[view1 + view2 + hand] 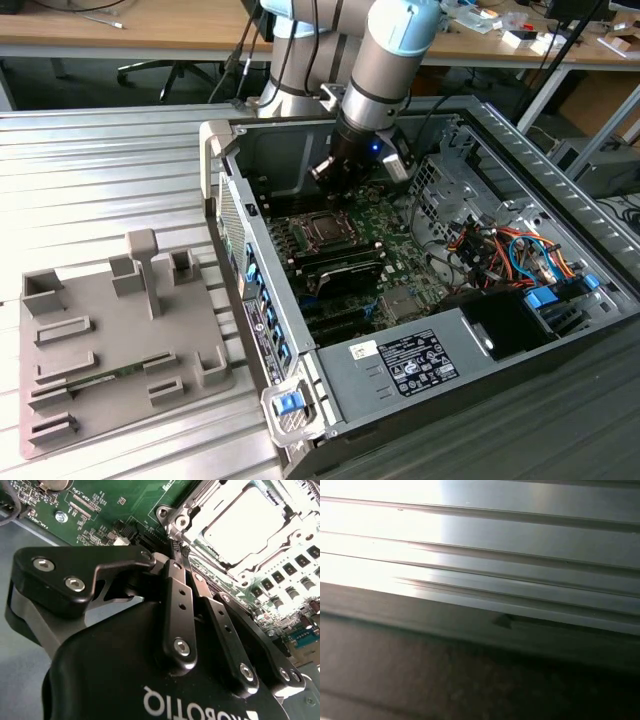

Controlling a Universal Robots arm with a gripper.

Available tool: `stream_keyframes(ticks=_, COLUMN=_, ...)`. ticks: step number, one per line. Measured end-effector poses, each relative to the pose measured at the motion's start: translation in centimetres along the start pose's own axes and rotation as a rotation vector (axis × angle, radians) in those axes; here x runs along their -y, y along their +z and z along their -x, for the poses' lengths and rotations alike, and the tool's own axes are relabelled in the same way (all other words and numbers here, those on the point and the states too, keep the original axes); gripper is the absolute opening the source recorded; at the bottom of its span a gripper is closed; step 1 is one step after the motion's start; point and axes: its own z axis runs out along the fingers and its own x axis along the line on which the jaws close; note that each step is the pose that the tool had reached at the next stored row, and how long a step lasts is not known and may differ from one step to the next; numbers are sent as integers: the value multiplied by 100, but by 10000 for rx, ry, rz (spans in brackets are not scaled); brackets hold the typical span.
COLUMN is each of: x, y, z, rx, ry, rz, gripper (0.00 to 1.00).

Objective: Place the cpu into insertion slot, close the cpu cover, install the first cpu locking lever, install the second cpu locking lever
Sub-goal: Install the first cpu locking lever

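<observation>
My gripper (330, 178) hangs inside the open computer case, just above the far edge of the insertion slot (318, 228) on the green motherboard. In the second wrist view the black fingers (172, 595) lie pressed together, and the gripper (176, 549) is shut with nothing visible between its tips. The tips sit right at a corner of the slot's silver rim (169, 515). The cpu (245, 517) lies flat in the slot, its silver top bright. The cpu cover (199, 524) lies down as a frame around it.
Black memory slots (340, 265) run beside the socket. Orange and blue cables (500, 245) crowd the case at the exterior view's right, next to a labelled power supply (410, 360). A grey fixture tray (110, 340) rests on the ribbed metal table (520, 535) outside the case.
</observation>
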Motion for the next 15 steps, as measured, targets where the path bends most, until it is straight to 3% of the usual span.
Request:
stream_keyframes(ticks=3, x=3, y=-30, z=-2, rx=0, ry=-1, rz=0, gripper=11)
stream_keyframes(ticks=10, x=164, y=-39, z=-9, rx=0, ry=-1, rz=20, gripper=11)
stream_keyframes(ticks=11, x=211, y=-40, z=-10, rx=0, ry=5, rz=20, gripper=11)
stream_keyframes(ticks=15, x=251, y=-47, z=-14, rx=1, ry=7, rz=20, gripper=11)
